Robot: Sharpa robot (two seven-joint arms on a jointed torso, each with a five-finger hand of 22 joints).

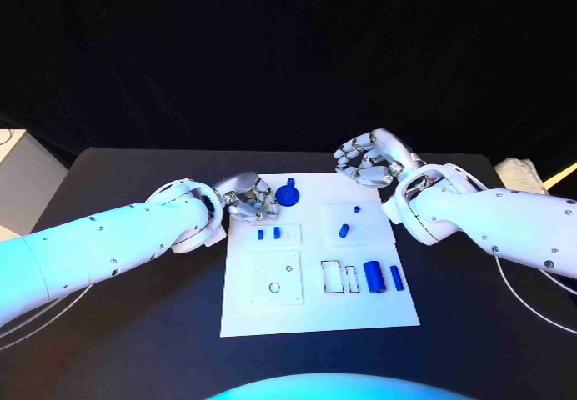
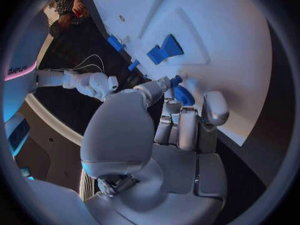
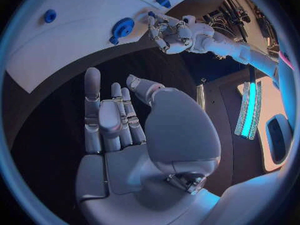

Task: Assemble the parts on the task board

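Observation:
The white task board (image 1: 318,312) lies in the middle of the table. A round blue part with a stem (image 1: 288,195) sits at its far edge. My left hand (image 1: 248,200) hovers just beside that part, fingers bent down, with a small gap to it; the part (image 2: 182,94) shows just past the fingertips, and lies apart from the left hand (image 3: 170,32) in the right wrist view. Two small blue pieces (image 1: 269,234), another (image 1: 344,230), a blue cylinder (image 1: 373,277) and a blue bar (image 1: 397,277) lie on the board. My right hand (image 1: 370,158) hangs open beyond the board's far right corner.
Two outlined slots (image 1: 339,277) stand next to the cylinder. A square plate with a round hole (image 1: 275,277) takes up the board's near left. Black table (image 1: 132,333) surrounds the board. A pale object (image 1: 519,173) lies at the table's right edge.

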